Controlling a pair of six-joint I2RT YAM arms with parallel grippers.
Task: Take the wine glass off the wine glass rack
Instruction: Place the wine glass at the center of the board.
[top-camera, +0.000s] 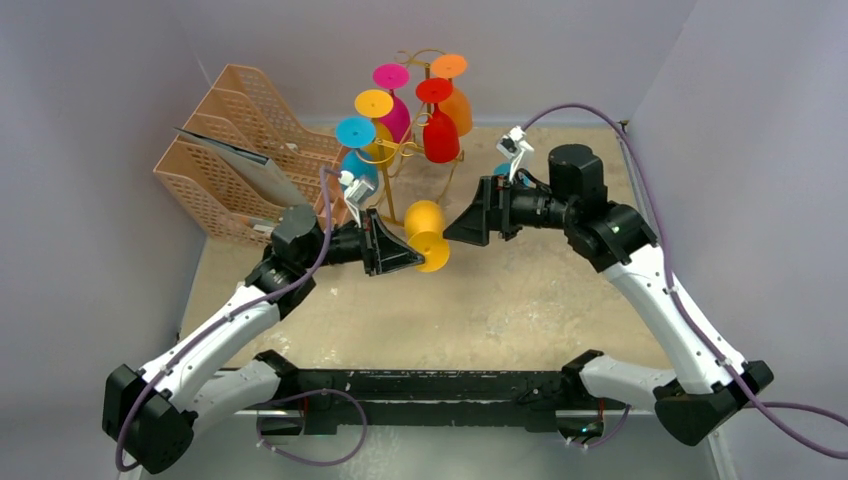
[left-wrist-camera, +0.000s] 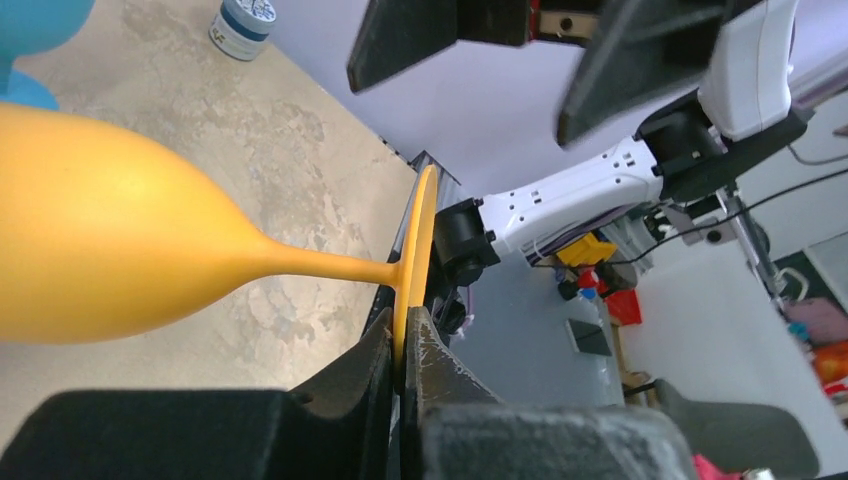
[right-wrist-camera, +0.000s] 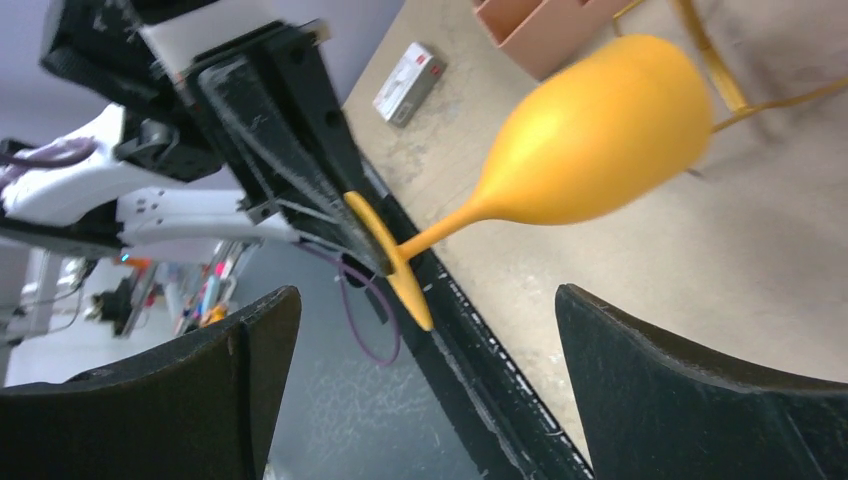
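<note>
Pinching the yellow wine glass (top-camera: 425, 228) by its foot, your left gripper (left-wrist-camera: 403, 338) held it; your right gripper (top-camera: 453, 232) gaped wide, empty.

Wine glass (top-camera: 428, 236) is between left hand (top-camera: 414, 262) and right hand (top-camera: 455, 229), before the rack (top-camera: 389, 205).

Far left on the mottled beige tabletop (top-camera: 520, 300), peach lattice file organizer (top-camera: 240, 150); elsewhere, white blue-labelled jar (left-wrist-camera: 243, 27), small white-and-red box (right-wrist-camera: 410, 82).
</note>
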